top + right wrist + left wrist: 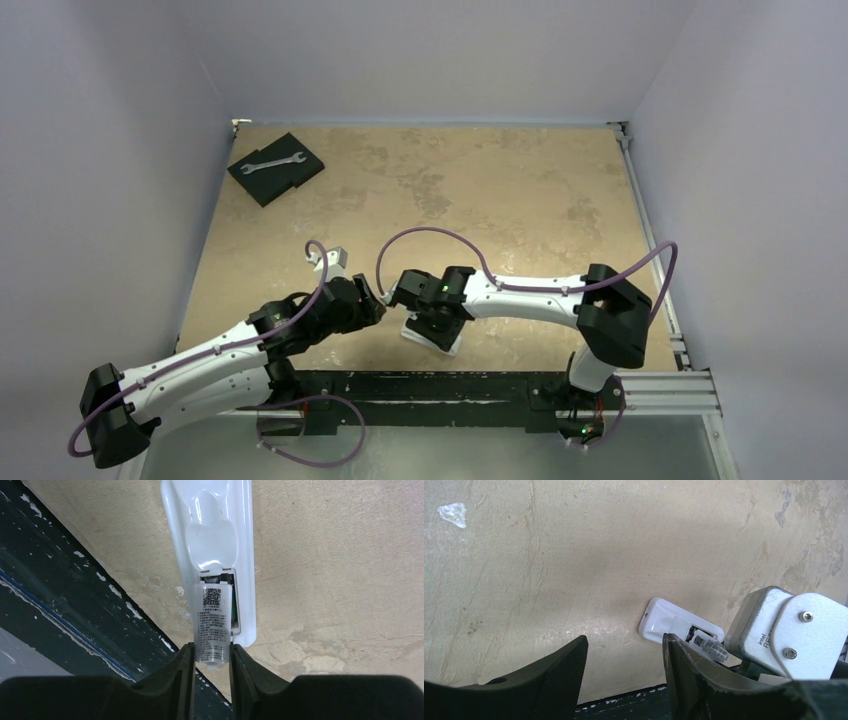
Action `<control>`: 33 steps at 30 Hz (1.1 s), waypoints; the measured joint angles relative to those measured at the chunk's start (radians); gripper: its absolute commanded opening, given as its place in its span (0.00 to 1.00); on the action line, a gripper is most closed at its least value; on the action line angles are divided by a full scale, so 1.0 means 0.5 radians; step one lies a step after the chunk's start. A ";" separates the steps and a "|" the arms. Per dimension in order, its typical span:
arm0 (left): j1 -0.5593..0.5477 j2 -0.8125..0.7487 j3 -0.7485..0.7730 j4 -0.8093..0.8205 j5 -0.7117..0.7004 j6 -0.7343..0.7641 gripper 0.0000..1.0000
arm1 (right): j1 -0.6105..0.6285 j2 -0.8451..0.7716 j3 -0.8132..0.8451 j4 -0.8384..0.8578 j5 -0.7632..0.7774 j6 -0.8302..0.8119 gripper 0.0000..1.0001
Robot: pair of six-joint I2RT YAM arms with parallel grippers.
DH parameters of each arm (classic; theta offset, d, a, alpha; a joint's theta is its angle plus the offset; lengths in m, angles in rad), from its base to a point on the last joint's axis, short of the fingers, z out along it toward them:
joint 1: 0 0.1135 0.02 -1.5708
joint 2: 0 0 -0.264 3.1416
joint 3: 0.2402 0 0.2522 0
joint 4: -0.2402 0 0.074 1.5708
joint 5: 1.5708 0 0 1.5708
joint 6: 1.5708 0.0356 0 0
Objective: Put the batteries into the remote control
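1. Black pad (290, 178), far left corner of table (500, 190). Wrench (272, 163) lying on top. Well apart from the work.

2. Left gripper (624, 647), raised over bare table just left of the remote. Jaws partly apart, nothing between them. Standing by, not touching the remote as far as visible.

3. Remote control (210, 535), flat on the table close to the black strip (75, 590) at the near edge, in front of the arm bases. Back side up, cover off, bay exposed at the end nearest the right wrist camera.

4. Battery (214, 625) cover, small flat plate with a pale printed label. Front end at the bay, rear end overhanging the remote's end. Dark sliver with a green edge beside it in the bay; a cell or not, cannot tell.

5. Right gripper (212, 652), directly over the remote, narrow and clamped on the battery cover's rear end.

Step in hand, by judgement: handling the battery cover over the open bay, not pressed home.

Next move, by judgement: lower the rear end in line with the slot, push until flat, then release. Steadying of the remote by the left gripper likely useful, since a light remote may slide.
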 measured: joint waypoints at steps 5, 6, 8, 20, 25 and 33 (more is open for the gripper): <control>0.000 0.000 0.000 0.000 0.000 0.000 0.55 | 0.000 0.011 0.000 0.011 0.000 -0.002 0.18; 0.000 0.000 0.000 0.000 0.000 0.000 0.55 | 0.000 0.019 0.000 0.012 0.001 -0.002 0.19; 0.000 0.000 0.000 0.000 0.000 0.000 0.55 | 0.000 0.034 0.000 0.018 0.002 -0.002 0.19; 0.000 -0.013 0.000 0.000 0.000 0.000 0.55 | 0.000 0.060 0.000 0.040 0.009 -0.002 0.19; 0.000 -0.013 0.000 -0.001 0.000 0.000 0.54 | 0.000 0.060 0.000 0.040 0.019 -0.001 0.19; 0.000 -0.013 0.000 -0.001 0.000 0.000 0.54 | 0.000 0.060 0.000 0.040 0.062 -0.002 0.20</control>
